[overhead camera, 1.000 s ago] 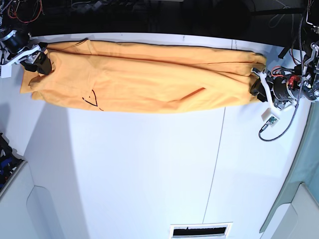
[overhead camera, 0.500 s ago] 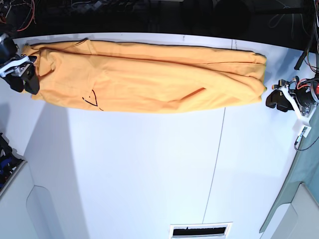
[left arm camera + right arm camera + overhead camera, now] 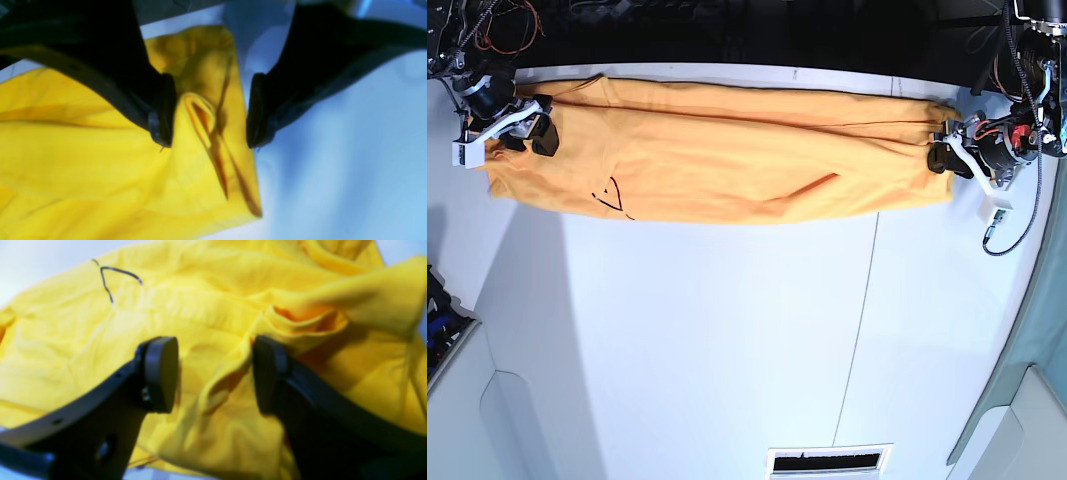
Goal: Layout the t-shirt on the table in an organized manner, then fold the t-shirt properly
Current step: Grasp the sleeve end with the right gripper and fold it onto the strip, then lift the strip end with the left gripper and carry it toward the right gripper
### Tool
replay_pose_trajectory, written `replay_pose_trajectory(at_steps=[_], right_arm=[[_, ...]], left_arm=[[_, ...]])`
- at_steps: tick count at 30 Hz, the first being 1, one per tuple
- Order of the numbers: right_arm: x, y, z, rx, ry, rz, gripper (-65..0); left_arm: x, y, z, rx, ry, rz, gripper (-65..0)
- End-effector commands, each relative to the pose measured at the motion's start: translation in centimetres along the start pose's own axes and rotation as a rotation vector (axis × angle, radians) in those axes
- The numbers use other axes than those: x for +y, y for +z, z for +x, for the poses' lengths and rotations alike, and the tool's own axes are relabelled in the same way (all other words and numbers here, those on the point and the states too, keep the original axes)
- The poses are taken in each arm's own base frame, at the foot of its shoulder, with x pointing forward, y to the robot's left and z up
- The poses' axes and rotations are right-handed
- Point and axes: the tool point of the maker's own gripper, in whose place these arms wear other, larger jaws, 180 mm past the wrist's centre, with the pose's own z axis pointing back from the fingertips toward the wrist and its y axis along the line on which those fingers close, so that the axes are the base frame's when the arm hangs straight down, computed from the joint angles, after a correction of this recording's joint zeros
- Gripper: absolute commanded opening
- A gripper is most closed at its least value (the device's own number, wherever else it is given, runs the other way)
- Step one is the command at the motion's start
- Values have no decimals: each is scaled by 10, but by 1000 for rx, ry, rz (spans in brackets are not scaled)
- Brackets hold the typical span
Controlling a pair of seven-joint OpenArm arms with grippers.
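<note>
The orange-yellow t-shirt (image 3: 727, 160) lies as a long narrow band across the far side of the white table (image 3: 727, 340). At the band's right end is my left gripper (image 3: 942, 150). In the left wrist view that gripper (image 3: 210, 110) is open, with a raised fold of the shirt (image 3: 83, 160) between its jaws, unpinched. My right gripper (image 3: 532, 130) is over the band's left end. The right wrist view shows this gripper (image 3: 215, 373) open too, astride a ridge of the cloth (image 3: 200, 290). A thin black mark (image 3: 610, 195) shows on the shirt.
A thin dark seam (image 3: 859, 310) runs down the table right of centre. A slotted vent (image 3: 829, 462) sits at the near edge. Cables (image 3: 1007, 235) hang off the arm on the right. A teal surface (image 3: 1047, 330) borders the right side.
Half a second ago the left gripper stood off the shirt's right end; now it is back over that end. The left gripper's jaws have widened.
</note>
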Motion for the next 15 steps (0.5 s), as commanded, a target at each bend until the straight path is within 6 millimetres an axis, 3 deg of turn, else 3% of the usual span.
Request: replay_pose_trajectory(at_steps=[1, 4, 9, 15], right_arm=[[-1, 2, 12, -33, 14, 3, -294], [-1, 2, 12, -33, 14, 3, -294], [0, 2, 14, -41, 8, 9, -294], [2, 1, 17, -48, 3, 16, -294]], left_arm=[[8, 6, 11, -29, -10, 21, -293], [9, 5, 3, -13, 5, 28, -293], [2, -4, -26, 42, 49, 11, -293], [-25, -17, -43, 59, 66, -73, -293]])
